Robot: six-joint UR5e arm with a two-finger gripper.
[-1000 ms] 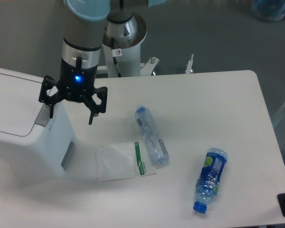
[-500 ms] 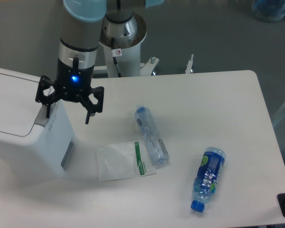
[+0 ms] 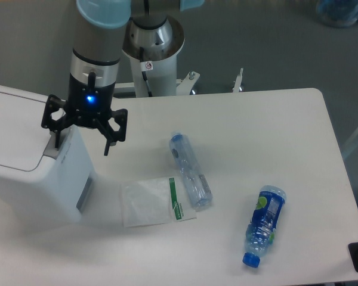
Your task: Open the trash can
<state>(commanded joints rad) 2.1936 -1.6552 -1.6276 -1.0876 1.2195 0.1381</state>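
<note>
Silver arm [image 3: 95,56], pale-blue joint cap, black claw [image 3: 81,136] (blue light lit).

Trash can [image 3: 30,161] sits at left edge of desk [image 3: 274,119]. Hand [image 3: 82,137] hangs over its right end. Plastic bag [image 3: 155,201] lies just right of can; bottle [image 3: 190,171] touches bag's right side; 2nd bottle [image 3: 263,224] farther right, nearer front.
</note>
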